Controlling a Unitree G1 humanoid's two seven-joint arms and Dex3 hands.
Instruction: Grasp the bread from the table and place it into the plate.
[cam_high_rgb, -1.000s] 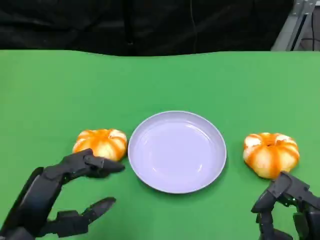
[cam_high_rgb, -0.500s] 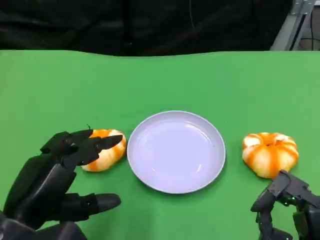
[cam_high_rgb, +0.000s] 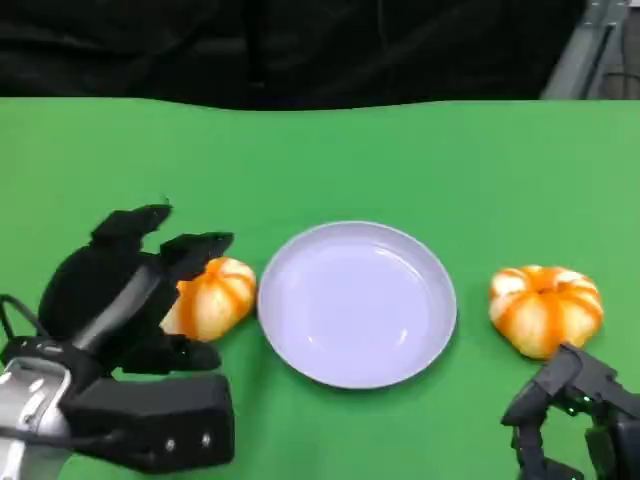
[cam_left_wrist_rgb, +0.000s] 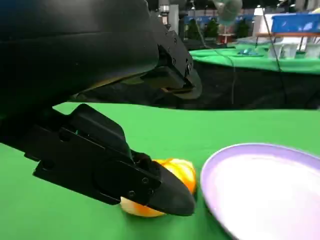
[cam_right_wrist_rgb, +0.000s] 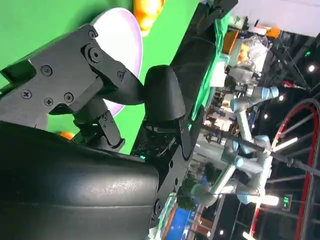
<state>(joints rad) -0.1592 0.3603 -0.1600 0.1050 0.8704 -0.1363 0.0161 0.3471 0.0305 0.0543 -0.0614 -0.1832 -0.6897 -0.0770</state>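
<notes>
Head view shows the left bread (cam_high_rgb: 215, 297) lying on the green table (cam_high_rgb: 400, 160), just beside the left rim of the plate (cam_high_rgb: 357, 303). A second bread (cam_high_rgb: 545, 307) lies on the table at the other side of the plate, a little apart from its rim. The plate holds nothing, so no bread is placed yet.

The left hand (cam_high_rgb: 130, 285) is over the left bread, with its fingers (cam_high_rgb: 205, 245) reaching above the top of the bread and a lower finger near its front side. The fingers are spread and do not seem closed on the bread; in the left wrist view one finger (cam_left_wrist_rgb: 165, 192) lies in front of the left bread (cam_left_wrist_rgb: 175, 172), but I cannot tell if it touches. The right hand (cam_high_rgb: 575, 415) is low at the table edge, just in front of the second bread, with fingers curled and nothing in them.

I judge the step in hand is the reach for the grasp. The next move calls for closing the fingers around the bread from both sides, then lifting it sideways over the rim of the plate.
</notes>
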